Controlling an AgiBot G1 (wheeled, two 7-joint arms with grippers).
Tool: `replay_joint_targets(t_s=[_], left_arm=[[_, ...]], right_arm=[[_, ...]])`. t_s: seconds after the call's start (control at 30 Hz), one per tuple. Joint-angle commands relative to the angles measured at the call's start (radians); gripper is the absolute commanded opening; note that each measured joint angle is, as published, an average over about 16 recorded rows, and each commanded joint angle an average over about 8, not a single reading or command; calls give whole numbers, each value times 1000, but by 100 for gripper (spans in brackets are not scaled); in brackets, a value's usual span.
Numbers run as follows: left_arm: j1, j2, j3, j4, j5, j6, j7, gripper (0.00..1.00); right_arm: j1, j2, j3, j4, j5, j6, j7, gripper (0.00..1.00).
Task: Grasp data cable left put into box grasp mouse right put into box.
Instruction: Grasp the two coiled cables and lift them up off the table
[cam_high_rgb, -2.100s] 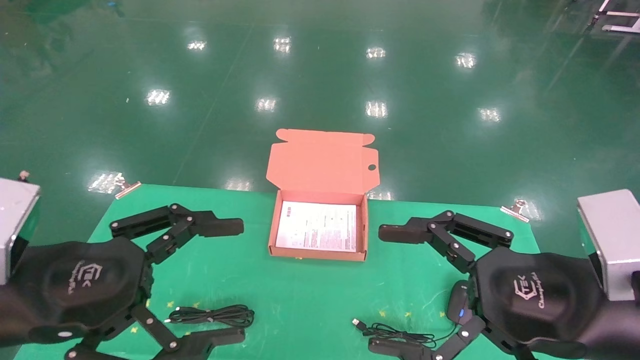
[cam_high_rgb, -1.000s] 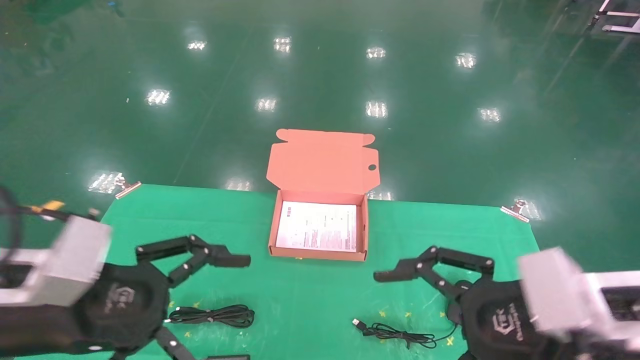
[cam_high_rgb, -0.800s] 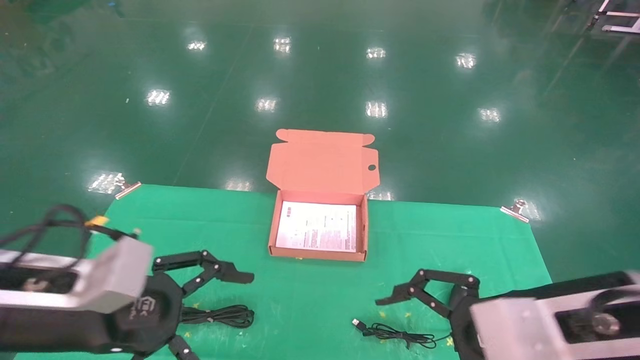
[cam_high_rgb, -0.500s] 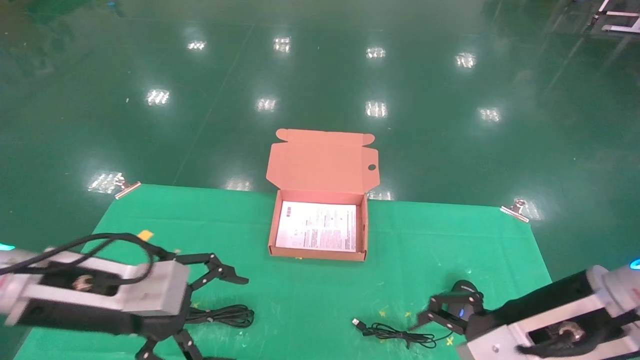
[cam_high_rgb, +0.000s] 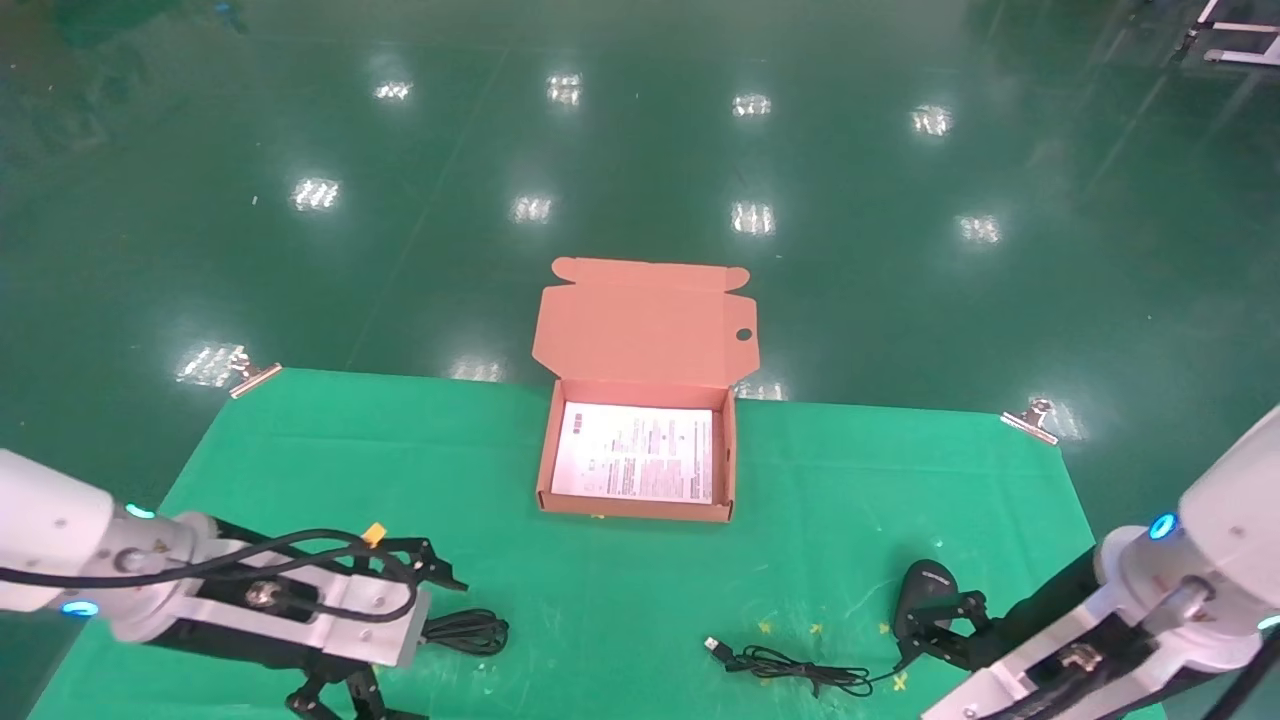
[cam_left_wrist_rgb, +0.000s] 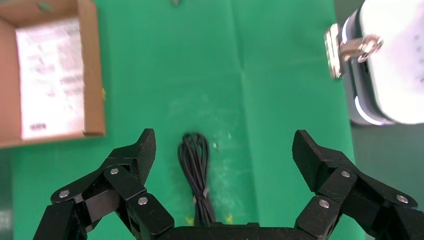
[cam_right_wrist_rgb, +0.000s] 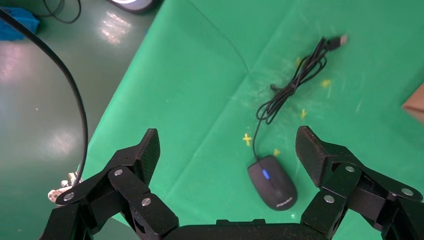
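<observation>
Green cloth (cam_high_rgb: 620, 590) clipped on table, glossy green floor (cam_high_rgb: 640, 150) behind; both grippers' fingers apart

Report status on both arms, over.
Left gripper open over the data cable, no contact. Right gripper open above the mouse, no contact. Box open, only a printed sheet inside. Nothing in the way.

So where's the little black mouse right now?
In the head view the mouse sits on the green mat at the robot's right, nearer than the box. The open right gripper hovers over it, not touching.
</observation>
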Motion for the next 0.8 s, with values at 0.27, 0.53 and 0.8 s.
replay_joint_targets(t_s=[0.27, 0.53, 0.8], left_arm=[[34, 60, 52, 62, 137, -86, -26, 100], [48, 132, 81, 169, 230, -168, -56, 100], [43, 193, 88, 322, 271, -228, -88, 100]], right_arm=[[-59, -18, -53, -5, -125, 133, 115, 100], [-133, -33, -72, -22, -217, 247, 228, 100], [-185, -70, -83, -64, -265, 318, 287, 100]])
